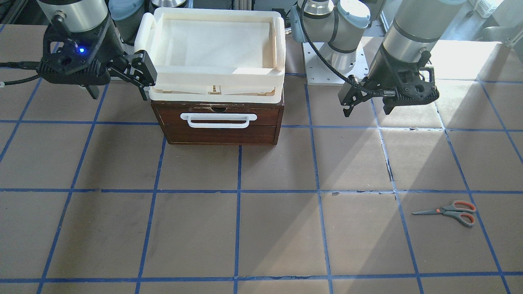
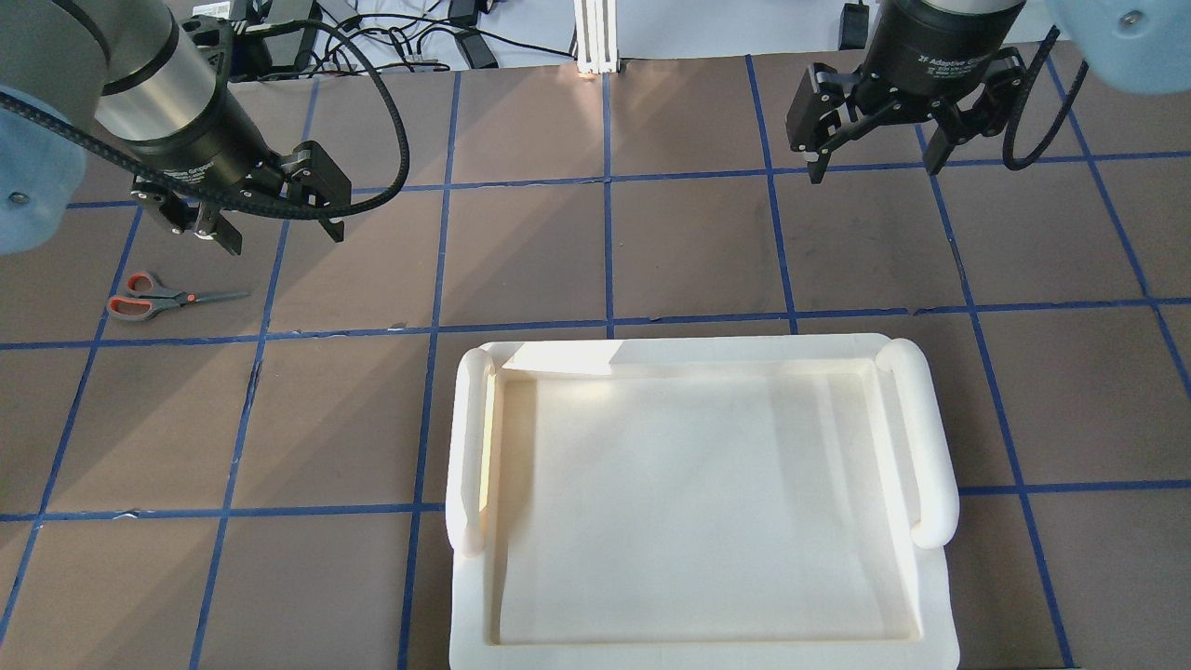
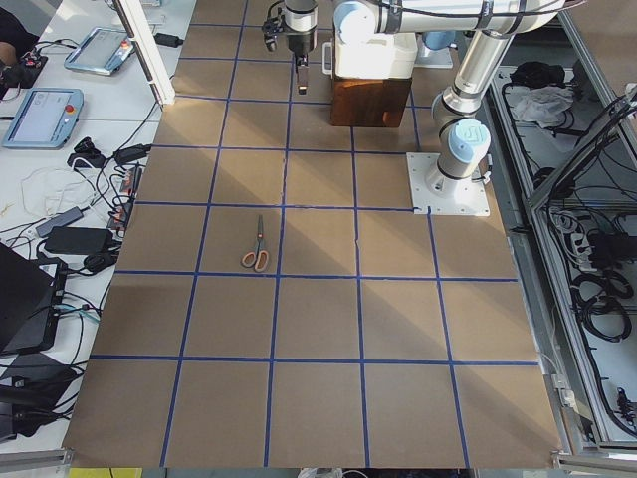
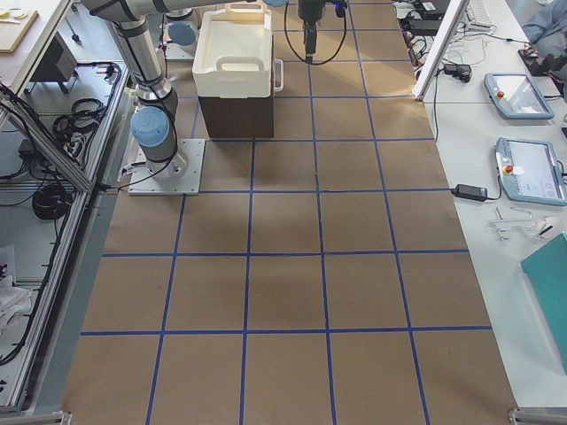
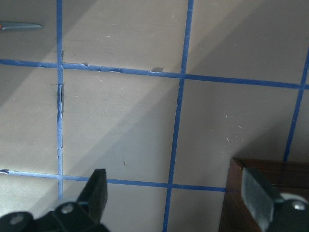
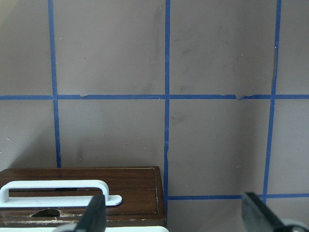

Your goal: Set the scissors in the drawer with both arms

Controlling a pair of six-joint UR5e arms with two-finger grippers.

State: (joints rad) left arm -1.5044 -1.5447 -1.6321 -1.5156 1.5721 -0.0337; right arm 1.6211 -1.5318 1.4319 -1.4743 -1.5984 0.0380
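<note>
The scissors [image 1: 451, 211] lie flat on the brown table, grey handles lined in orange-red; they also show in the overhead view [image 2: 158, 296] and the exterior left view [image 3: 258, 246]. Only their blade tip [image 5: 19, 26] shows in the left wrist view. The drawer [image 1: 220, 118] is closed, dark red-brown with a white bar handle [image 1: 218, 119]; it also shows in the right wrist view [image 6: 96, 193]. My left gripper [image 1: 367, 108] [image 2: 279, 233] is open and empty, hovering between the drawer and the scissors. My right gripper [image 1: 118, 92] [image 2: 876, 167] is open and empty beside the drawer unit.
A cream-white plastic tray [image 1: 216, 53] [image 2: 698, 502] sits on top of the drawer unit. Blue tape lines grid the table. The left arm's base plate [image 1: 327, 69] stands beside the drawer unit.
</note>
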